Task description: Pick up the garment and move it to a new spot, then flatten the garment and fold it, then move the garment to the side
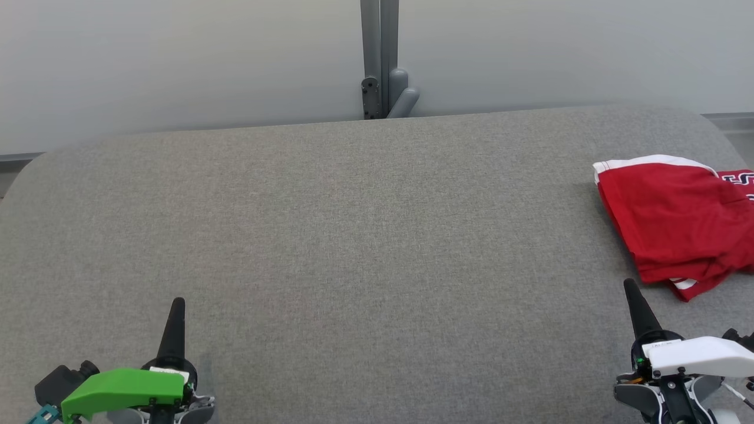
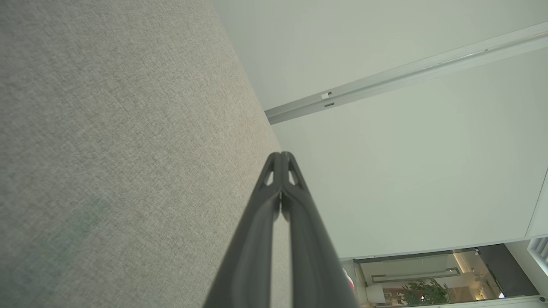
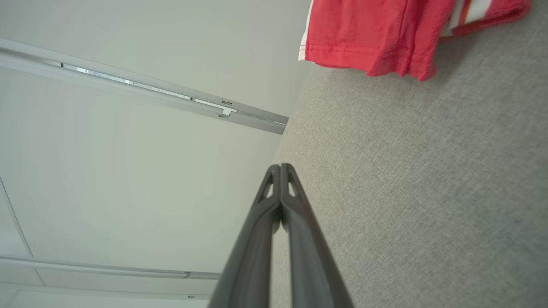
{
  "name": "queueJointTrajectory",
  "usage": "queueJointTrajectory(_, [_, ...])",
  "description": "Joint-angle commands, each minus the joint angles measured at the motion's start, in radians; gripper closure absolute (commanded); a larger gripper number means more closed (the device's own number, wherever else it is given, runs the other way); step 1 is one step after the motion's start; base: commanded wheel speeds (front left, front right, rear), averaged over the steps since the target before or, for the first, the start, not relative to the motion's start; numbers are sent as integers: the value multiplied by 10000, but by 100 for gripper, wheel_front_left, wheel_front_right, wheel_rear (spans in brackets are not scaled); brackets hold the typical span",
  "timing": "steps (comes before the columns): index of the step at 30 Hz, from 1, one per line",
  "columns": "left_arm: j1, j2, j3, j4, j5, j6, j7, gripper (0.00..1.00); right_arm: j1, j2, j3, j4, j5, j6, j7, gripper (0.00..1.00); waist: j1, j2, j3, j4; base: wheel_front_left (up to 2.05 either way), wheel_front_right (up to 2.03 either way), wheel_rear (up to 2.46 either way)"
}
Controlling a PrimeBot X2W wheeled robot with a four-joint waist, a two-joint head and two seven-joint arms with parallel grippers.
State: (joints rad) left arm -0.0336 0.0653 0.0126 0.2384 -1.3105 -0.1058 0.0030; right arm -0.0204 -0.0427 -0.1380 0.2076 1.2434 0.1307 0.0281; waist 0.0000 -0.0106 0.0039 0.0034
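Grey fabric table (image 1: 353,235), grey post (image 1: 380,59)

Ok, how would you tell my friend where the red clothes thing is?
Start at the big grey fabric-covered table and follow it to the robot's right edge. There, just beyond the tip of the right gripper, lies the garment, folded into a loose bundle. Its bright red cloth with white trim and lettering stands out against the plain grey.

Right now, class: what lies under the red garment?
The garment lies on the grey table. Its own folded layers, with white trim, peek out at its near edge. Anything else beneath is covered and cannot be seen.
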Motion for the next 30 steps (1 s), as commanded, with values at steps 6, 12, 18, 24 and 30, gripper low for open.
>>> queueJointTrajectory(6, [-303,68,185,-83,-708,-109,199,100,-268,-70,58,-12,847,4,216,100,0,75,-2,-5,0,0,0])
queueJointTrajectory(12, [-359,62,298,-99,-1190,-125,334,100,-337,-75,82,11,1386,4,343,100,0,80,-4,-10,0,0,0])
queueJointTrajectory(18, [-426,54,397,-117,-1662,-167,474,100,-403,-83,105,32,1893,3,470,100,0,85,-5,-15,0,0,0])
queueJointTrajectory(24, [-484,47,477,-135,-2070,-198,593,100,-484,-87,129,50,2383,3,593,100,0,90,-7,-20,0,0,0])
queueJointTrajectory(30, [-499,38,576,-145,-2466,-219,712,100,-533,-92,153,66,2853,3,699,100,0,95,-9,-24,0,0,0])
